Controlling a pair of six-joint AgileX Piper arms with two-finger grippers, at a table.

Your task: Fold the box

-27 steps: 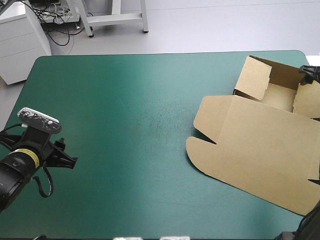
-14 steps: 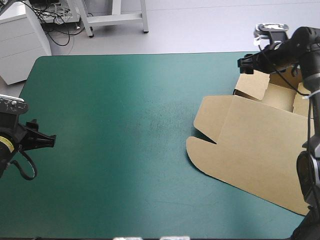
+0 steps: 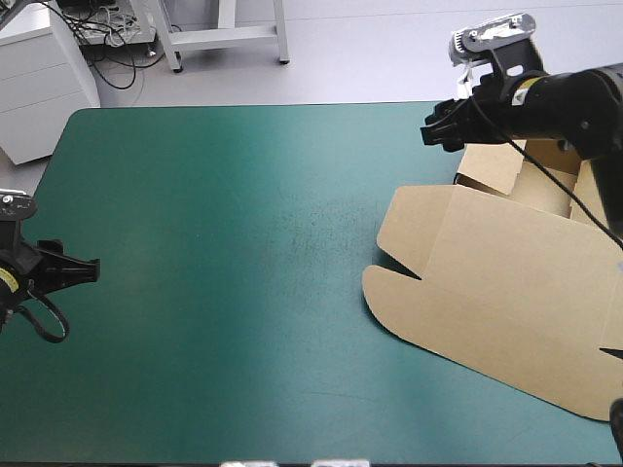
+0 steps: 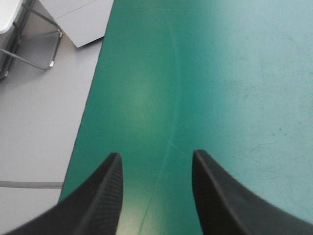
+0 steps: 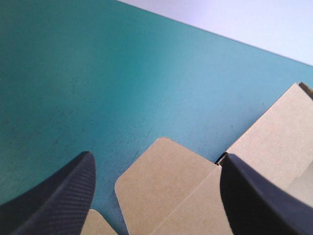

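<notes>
The brown box [image 3: 506, 282] lies on the right half of the table. Its wide lid is flat toward the front, and the tray part [image 3: 531, 170] at the far right has walls raised. My right gripper [image 3: 440, 128] hovers open just left of the tray's far left wall. In the right wrist view, a rounded flap of the box [image 5: 166, 186] shows between and under the fingers of that gripper [image 5: 156, 159]. My left gripper [image 3: 83, 269] is open at the table's left edge, far from the box, with only teal-green cover under it [image 4: 156, 159].
The table's left edge [image 4: 90, 103] runs beside my left gripper, with grey floor beyond it. A white cabinet [image 3: 39, 78] stands off the far left corner. The table's far edge [image 5: 220, 34] lies a short way ahead of my right gripper.
My right arm came in from the right edge and swung left, over the tray's far left corner. My left arm drew back toward the table's left edge.
</notes>
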